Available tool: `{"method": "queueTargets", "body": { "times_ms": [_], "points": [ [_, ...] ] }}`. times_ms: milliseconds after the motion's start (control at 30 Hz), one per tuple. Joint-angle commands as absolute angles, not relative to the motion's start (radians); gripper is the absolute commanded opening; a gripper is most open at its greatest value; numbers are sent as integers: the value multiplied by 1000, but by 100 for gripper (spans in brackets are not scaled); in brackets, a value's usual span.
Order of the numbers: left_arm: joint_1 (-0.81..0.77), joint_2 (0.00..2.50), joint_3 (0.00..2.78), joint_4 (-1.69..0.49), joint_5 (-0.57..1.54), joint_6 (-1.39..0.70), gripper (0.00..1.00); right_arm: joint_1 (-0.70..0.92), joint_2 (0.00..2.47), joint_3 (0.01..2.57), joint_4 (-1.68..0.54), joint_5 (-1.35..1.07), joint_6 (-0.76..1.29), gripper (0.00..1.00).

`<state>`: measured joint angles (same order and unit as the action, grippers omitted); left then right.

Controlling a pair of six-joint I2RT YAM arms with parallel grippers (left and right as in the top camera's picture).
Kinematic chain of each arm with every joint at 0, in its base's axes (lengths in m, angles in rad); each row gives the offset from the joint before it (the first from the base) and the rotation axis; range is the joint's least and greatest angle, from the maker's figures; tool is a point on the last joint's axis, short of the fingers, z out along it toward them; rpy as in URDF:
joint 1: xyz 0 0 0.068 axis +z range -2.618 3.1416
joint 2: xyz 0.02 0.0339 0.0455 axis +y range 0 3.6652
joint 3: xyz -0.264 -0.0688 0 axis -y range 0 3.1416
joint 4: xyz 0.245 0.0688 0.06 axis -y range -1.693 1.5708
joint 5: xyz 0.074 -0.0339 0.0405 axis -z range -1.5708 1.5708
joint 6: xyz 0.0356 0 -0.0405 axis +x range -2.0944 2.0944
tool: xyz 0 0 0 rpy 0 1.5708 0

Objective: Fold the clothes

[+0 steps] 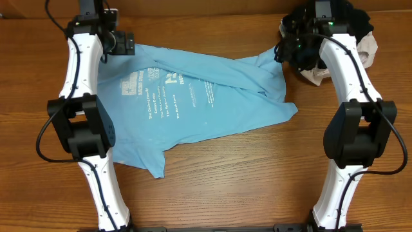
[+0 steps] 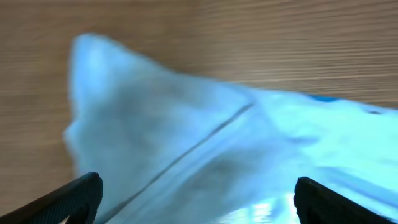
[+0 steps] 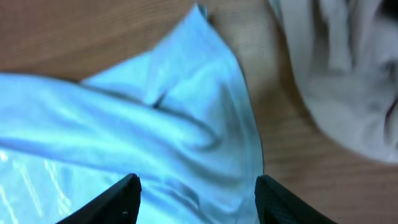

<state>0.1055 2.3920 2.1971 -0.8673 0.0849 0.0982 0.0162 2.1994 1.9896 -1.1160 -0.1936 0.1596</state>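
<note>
The clothes, a light sky-blue T-shirt (image 1: pixel 193 96) with white print, lie spread and rumpled across the far half of the wooden table (image 1: pixel 244 187). My left gripper (image 1: pixel 123 44) hovers over the shirt's far left corner. In the left wrist view its jaws (image 2: pixel 198 191) stand wide open above blue cloth (image 2: pixel 186 124), which has a seam line running across it. My right gripper (image 1: pixel 286 48) is over the far right corner. In the right wrist view it (image 3: pixel 198 186) is open, with a pointed fold of the shirt (image 3: pixel 186 106) lying below and between the fingertips.
A beige garment (image 1: pixel 369 55) lies bunched at the far right beside the right arm and shows in the right wrist view (image 3: pixel 348 81). A black garment (image 1: pixel 357 19) sits behind it. Bare wood runs along the near half of the table.
</note>
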Motion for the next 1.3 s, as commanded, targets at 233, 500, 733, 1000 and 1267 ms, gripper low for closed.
{"method": "queueTargets", "body": {
  "times_ms": [233, 500, 733, 1000, 1267],
  "points": [
    [50, 2468, 2185, -759, 173, 176, 94, 28, 2160, 2016, -1176, -211, 149, 63],
    [43, 2525, 2185, -698, 174, 130, 87, 29, 2160, 2016, -1176, -211, 149, 62],
    [43, 2529, 2185, -702, 173, 114, 73, 29, 2160, 2016, -1176, -211, 149, 62],
    [39, 2531, 2185, -707, 175, 104, 53, 29, 2160, 2016, -1177, -211, 149, 62],
    [39, 2531, 2182, -702, 172, 105, 37, 29, 2160, 2016, -1178, -211, 149, 62]
  ]
}}
